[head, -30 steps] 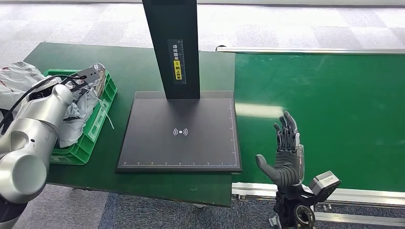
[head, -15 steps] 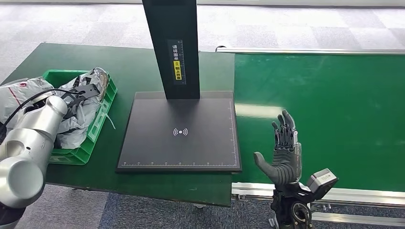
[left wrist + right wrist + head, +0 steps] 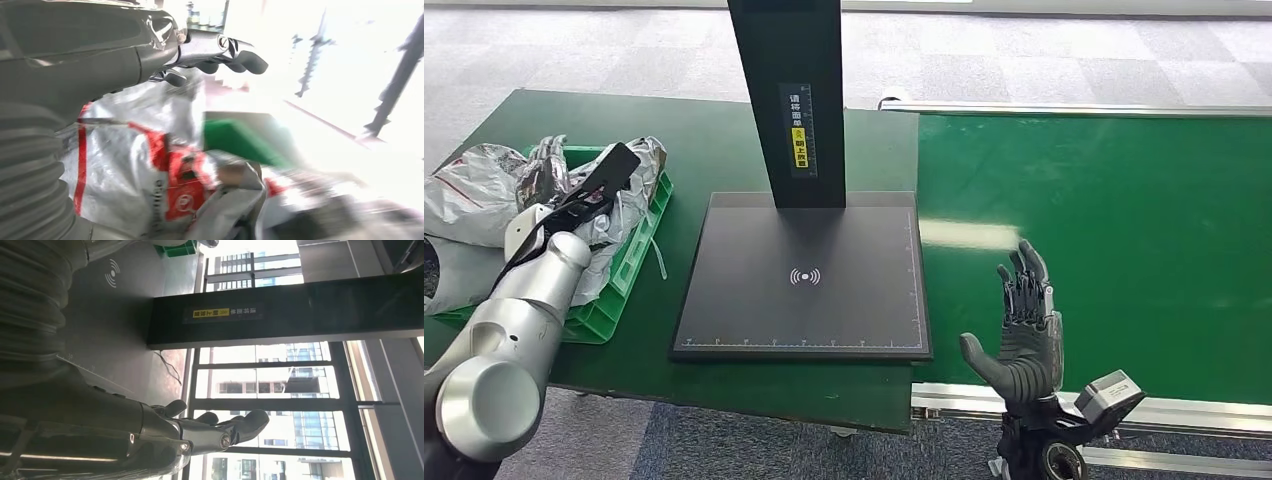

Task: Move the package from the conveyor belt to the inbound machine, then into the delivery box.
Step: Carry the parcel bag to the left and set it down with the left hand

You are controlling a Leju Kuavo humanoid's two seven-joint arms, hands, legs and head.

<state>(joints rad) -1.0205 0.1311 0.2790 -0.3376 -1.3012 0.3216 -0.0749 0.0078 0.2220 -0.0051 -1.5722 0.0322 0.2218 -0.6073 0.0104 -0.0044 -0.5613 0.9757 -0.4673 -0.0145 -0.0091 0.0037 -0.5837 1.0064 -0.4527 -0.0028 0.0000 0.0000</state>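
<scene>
The left robot hand (image 3: 589,195) hovers above the green delivery box (image 3: 629,262) at about nine o'clock on the desk (image 3: 714,140), fingers straight and holding nothing, while the crumpled silver package (image 3: 484,195) with red print lies in and over that box beneath it. At about five o'clock, the right robot hand (image 3: 1027,325) stands upright and empty, fingers spread, over the near edge of the green conveyor belt (image 3: 1114,230), just right of the black inbound machine (image 3: 804,275).
</scene>
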